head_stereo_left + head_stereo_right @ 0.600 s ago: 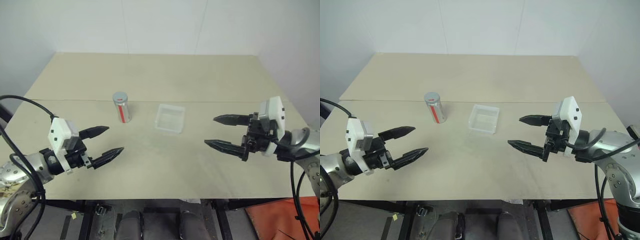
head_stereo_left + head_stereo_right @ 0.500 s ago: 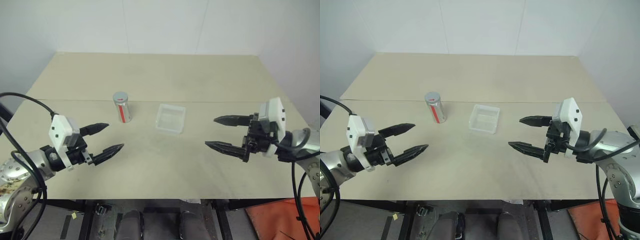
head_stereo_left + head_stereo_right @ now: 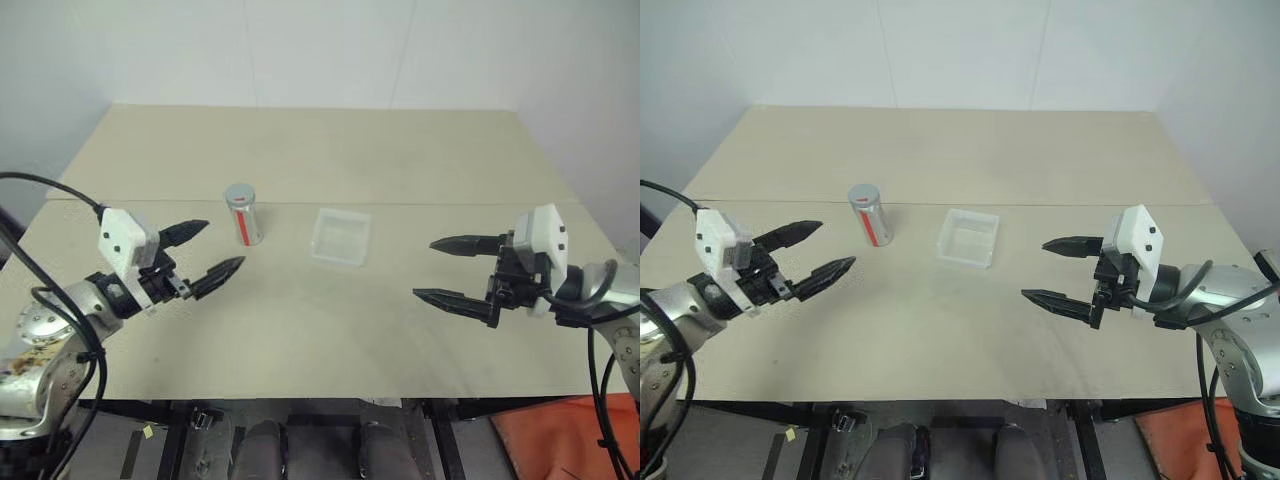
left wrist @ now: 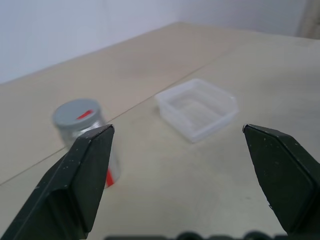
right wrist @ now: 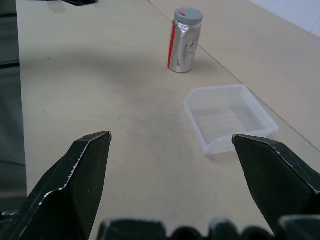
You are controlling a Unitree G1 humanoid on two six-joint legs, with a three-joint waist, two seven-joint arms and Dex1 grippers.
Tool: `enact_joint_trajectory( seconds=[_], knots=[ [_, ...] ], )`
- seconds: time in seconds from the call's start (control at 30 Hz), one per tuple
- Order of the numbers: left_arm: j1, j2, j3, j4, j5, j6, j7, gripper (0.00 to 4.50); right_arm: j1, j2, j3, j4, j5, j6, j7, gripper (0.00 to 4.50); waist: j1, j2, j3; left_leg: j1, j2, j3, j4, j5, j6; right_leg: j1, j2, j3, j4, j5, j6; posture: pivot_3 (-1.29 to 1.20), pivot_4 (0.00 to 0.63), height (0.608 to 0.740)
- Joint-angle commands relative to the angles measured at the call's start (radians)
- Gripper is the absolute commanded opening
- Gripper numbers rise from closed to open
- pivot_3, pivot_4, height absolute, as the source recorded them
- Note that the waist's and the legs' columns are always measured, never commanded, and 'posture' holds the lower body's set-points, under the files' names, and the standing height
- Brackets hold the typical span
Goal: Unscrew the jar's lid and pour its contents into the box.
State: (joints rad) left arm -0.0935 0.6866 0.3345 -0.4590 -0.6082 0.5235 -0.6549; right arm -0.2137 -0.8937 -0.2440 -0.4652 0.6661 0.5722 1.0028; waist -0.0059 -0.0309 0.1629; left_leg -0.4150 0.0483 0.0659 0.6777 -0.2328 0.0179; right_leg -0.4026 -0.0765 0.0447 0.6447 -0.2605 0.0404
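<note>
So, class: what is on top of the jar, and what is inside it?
A grey lid with a small red mark sits on the upright jar. Its contents cannot be seen: the lid and silvery wall cover them.

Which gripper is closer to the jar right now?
Left. The left gripper hangs open just short of the jar, on its left. The right gripper is open far across the table, beyond the box.

Capped jar [image 5: 184, 42] stands upright near the box [image 5: 230, 117]; right gripper [image 5: 172, 145] spread wide
</note>
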Motion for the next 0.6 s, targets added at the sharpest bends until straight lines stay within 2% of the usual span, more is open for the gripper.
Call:
enact_joint_trajectory(
  seconds=[0.03, 0.07, 0.17, 0.27, 0.37, 0.6],
  knots=[
    [-0.011, -0.066, -0.045, -0.010, 0.088, -0.026, 0.129, 4.47, -0.037, -0.006, 0.003, 0.000, -0.013, -0.034, 0.003, 4.50, -0.001, 0.000, 0.000, 0.000, 0.000, 0.000, 0.000, 0.000, 0.000, 0.000, 0.000, 0.000, 0.000, 0.000, 0.000, 0.00, 0.150, 0.740],
    [-0.009, -0.087, -0.062, -0.016, 0.113, -0.021, 0.161, 4.47, -0.045, -0.007, 0.007, 0.006, -0.019, -0.036, 0.003, 4.50, -0.002, 0.000, 0.000, 0.000, 0.000, 0.000, 0.000, 0.000, 0.000, 0.000, 0.000, 0.000, 0.000, 0.000, 0.000, 0.00, 0.150, 0.740],
    [-0.066, -0.261, -0.161, 0.049, 0.284, -0.044, 0.412, 4.47, -0.106, -0.007, 0.027, 0.028, -0.019, -0.034, 0.011, 4.50, 0.001, 0.000, 0.000, 0.001, -0.001, -0.001, 0.001, 0.000, 0.000, 0.001, -0.001, 0.000, 0.000, 0.000, 0.000, 0.00, 0.150, 0.740],
    [-0.106, -0.359, -0.209, 0.120, 0.369, -0.100, 0.491, 4.47, -0.145, -0.006, 0.054, 0.045, -0.029, -0.030, 0.021, 4.50, 0.008, 0.000, 0.000, 0.000, -0.001, -0.002, 0.001, 0.000, 0.000, 0.001, 0.000, 0.000, 0.000, 0.001, 0.000, 0.00, 0.150, 0.740],
    [-0.147, -0.408, -0.247, 0.199, 0.418, -0.147, 0.516, 4.47, -0.187, -0.010, 0.086, 0.053, -0.050, -0.021, 0.021, 4.50, 0.013, 0.000, 0.000, -0.001, -0.001, -0.002, 0.001, 0.000, 0.000, 0.000, 0.000, 0.000, 0.000, 0.001, 0.000, 0.00, 0.150, 0.740],
    [-0.254, -0.453, -0.270, 0.378, 0.501, -0.234, 0.560, 4.47, -0.223, -0.023, 0.084, 0.054, -0.043, -0.018, 0.037, 4.50, 0.017, 0.000, 0.000, -0.001, -0.002, -0.002, 0.001, 0.000, 0.000, 0.000, 0.000, -0.001, 0.000, 0.001, 0.000, 0.00, 0.150, 0.740]
  ],
)
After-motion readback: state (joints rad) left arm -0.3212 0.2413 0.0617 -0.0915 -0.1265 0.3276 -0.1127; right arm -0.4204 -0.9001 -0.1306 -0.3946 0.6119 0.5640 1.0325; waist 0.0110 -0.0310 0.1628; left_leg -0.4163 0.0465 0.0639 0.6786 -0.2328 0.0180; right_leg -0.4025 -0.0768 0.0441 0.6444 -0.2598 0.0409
